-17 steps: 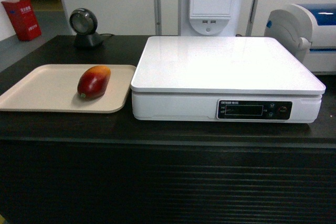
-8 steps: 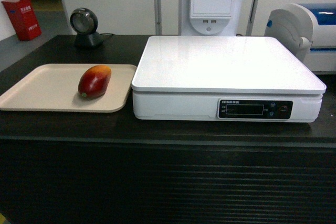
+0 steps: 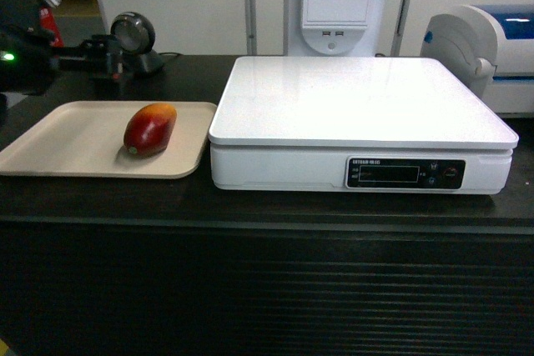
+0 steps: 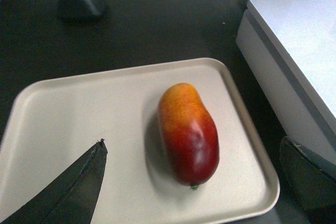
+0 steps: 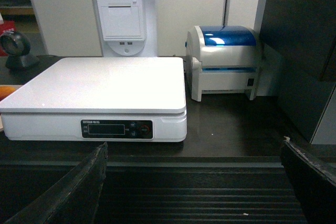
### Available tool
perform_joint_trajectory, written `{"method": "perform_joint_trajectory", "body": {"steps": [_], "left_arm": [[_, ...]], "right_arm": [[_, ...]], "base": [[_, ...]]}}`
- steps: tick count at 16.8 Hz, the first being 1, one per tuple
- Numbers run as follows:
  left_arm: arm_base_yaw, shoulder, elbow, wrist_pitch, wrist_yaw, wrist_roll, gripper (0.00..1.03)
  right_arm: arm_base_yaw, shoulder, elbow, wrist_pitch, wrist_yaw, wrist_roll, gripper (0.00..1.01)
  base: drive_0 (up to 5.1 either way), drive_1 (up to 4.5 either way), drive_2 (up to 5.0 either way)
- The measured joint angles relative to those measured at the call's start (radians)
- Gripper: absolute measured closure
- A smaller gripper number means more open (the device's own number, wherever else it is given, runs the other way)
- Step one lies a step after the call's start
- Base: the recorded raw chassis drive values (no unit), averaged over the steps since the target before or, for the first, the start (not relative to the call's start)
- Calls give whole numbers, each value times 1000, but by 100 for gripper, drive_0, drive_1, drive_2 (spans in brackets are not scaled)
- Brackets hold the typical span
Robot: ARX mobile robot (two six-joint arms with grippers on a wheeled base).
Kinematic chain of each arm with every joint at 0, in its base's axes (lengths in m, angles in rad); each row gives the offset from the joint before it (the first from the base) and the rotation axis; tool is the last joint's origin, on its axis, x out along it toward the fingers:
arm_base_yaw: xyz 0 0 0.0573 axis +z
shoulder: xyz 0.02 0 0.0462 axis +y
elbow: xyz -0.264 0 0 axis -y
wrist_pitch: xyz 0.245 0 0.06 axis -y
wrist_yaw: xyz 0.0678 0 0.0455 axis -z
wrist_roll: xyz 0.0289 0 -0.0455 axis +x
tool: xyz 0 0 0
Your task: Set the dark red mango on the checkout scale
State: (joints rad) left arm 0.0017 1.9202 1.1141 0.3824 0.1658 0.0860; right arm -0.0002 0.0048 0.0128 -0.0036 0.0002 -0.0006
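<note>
- A shop checkout, or a mock-up of one.
- A white platform scale [image 3: 363, 127] with a dark display panel stands on a long black surface [image 3: 267, 210] with a ribbed front.
- A round barcode scanner [image 3: 133, 39] sits at the back.
- A receipt printer [image 5: 122, 17] is on a white stand; a blue-lidded label printer [image 5: 226, 61] is beside the scale.
- A fruit lies on a beige tray [image 3: 75, 143].

Black checkout [image 3: 250, 206] carries beige tray [image 3: 50, 143], white scale [image 3: 359, 122], scanner [image 3: 133, 39], printer [image 5: 223, 61].

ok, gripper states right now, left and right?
Left gripper: open, empty, fingers spread above the dark red mango on the tray.
Right gripper: open, empty, facing the scale.
</note>
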Motion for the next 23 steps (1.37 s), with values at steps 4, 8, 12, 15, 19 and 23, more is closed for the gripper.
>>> {"method": "perform_joint_trajectory", "body": {"steps": [4, 8, 12, 15, 19, 23], "left_arm": [[-50, 167, 204, -122, -18, -16, 5], [-58, 257, 325, -179, -65, -26, 5], [-29, 377, 485, -320, -76, -67, 5], [-13, 397, 537, -388, -22, -97, 5], [-20, 414, 577, -464, 0, -85, 5], [-32, 455, 593, -502, -25, -32, 5]], "right_arm": [[0, 0, 0, 0, 0, 0, 3], [0, 0, 0, 0, 0, 0, 3], [0, 0, 0, 0, 0, 0, 3], [0, 0, 0, 0, 0, 0, 3], [0, 0, 0, 0, 0, 0, 3], [0, 0, 0, 0, 0, 0, 3]], "base": [[0, 0, 0], [0, 0, 0], [0, 0, 0], [0, 0, 0], [0, 0, 0], [0, 0, 0]]}}
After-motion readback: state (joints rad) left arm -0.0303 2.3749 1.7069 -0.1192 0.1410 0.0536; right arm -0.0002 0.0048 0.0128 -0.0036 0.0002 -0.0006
